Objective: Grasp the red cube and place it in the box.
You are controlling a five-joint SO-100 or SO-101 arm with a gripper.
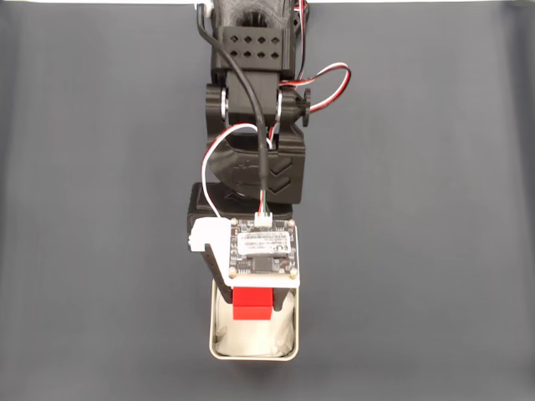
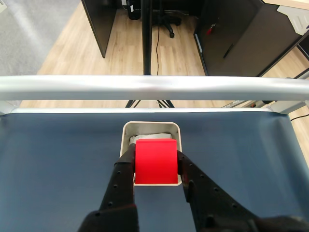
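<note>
Gripper (image 2: 155,164) fingers are clamping the red cube (image 2: 155,162) as I am holding it directly above the box (image 2: 126,129).

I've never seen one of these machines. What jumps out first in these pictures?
The bright red cube, pinched between the black arm's two jaws, at the middle of the wrist view. It hangs over the near edge of a small pale-rimmed box on the dark grey table. In the fixed view, a bare circuit board rides on the arm.
</note>
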